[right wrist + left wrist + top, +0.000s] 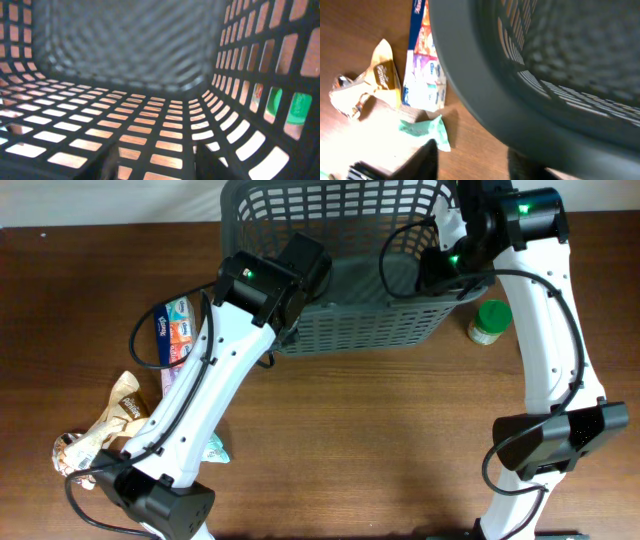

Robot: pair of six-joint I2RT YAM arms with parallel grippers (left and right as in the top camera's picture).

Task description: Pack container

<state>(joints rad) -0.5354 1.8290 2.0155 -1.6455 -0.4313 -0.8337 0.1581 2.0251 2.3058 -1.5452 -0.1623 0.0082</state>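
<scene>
Left claw (472, 161), fingers spread and holding nothing, hangs at the left rim of the large dark grey plastic lattice-sided basket (360, 328), which sits at the far side of the brown wooden surface (350, 440). My right claw (157, 162), apparently spread too, looks into the basket, where I see nothing packed. A colourful flat carton (178, 330), a tan crinkled wrapper (122, 402) and a mint-green sachet (215, 448) lie beside my left arm. A green-lidded jar (490, 320) stands just outside the right wall. Best, I judge, to lift clear of the rim first, then take the nearest item squarely.
</scene>
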